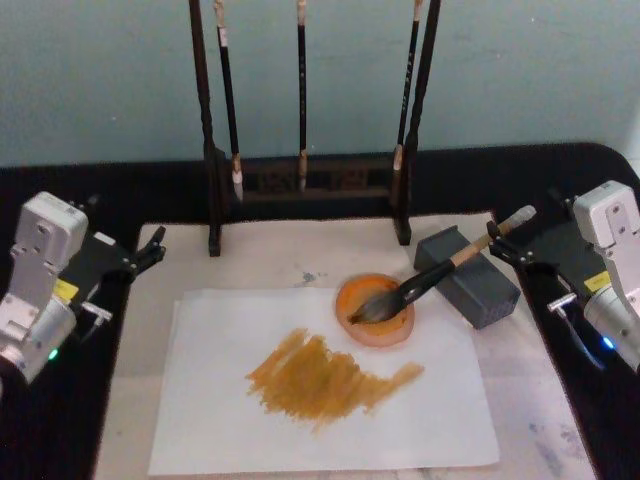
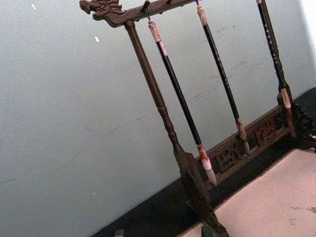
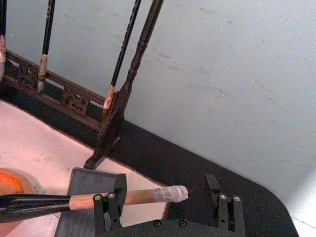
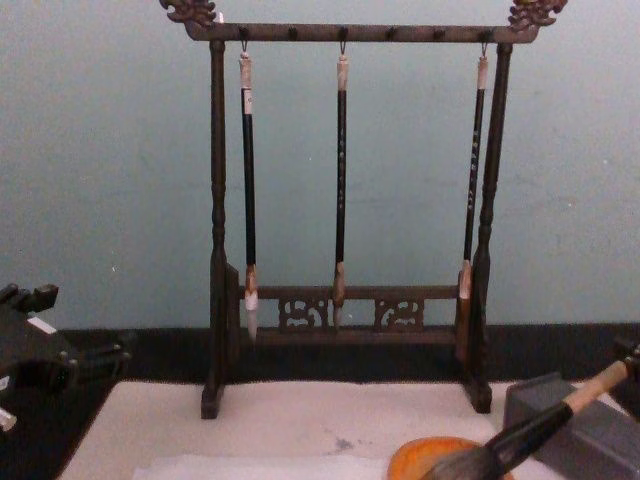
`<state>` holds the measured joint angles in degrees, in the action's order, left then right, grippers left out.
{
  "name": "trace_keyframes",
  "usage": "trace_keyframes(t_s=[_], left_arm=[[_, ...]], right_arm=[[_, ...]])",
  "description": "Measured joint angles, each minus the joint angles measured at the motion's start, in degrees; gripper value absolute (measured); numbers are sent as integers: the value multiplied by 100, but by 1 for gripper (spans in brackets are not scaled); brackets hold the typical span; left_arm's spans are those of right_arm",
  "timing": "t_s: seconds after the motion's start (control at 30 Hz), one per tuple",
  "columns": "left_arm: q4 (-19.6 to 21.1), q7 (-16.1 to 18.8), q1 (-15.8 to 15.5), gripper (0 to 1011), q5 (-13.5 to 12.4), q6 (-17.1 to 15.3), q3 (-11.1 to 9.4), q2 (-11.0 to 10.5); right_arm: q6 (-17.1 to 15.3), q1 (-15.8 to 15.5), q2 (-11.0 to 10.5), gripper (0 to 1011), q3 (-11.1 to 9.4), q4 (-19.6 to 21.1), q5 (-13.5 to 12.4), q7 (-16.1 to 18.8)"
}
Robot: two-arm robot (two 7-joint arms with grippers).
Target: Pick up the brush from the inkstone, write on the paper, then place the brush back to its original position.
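The brush (image 1: 425,282) lies at a slant, its tan handle propped on the dark grey block of the inkstone (image 1: 470,278) and its bushy bristles in an orange dish (image 1: 375,310). My right gripper (image 1: 530,228) is open at the right of the mat. The taped handle end sits between its fingers (image 3: 108,210), as the right wrist view shows for the gripper (image 3: 166,190) and the brush (image 3: 128,198). The white paper (image 1: 220,420) carries broad ochre strokes (image 1: 330,380). My left gripper (image 1: 148,252) hangs open at the mat's left edge, holding nothing.
A dark wooden brush rack (image 1: 305,185) stands at the back of the cream mat (image 1: 280,255), with three thin black brushes (image 4: 342,180) hanging from it. The table around the mat is black. A pale wall rises close behind the rack.
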<state>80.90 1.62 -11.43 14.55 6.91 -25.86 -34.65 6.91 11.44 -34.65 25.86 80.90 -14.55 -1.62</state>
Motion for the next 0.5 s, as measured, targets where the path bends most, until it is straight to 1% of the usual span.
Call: trace_keyframes(t_s=[0.5], left_arm=[[0,0,0,1010,0,0,0,0]], right_arm=[[0,0,0,1000,0,0,0,0]])
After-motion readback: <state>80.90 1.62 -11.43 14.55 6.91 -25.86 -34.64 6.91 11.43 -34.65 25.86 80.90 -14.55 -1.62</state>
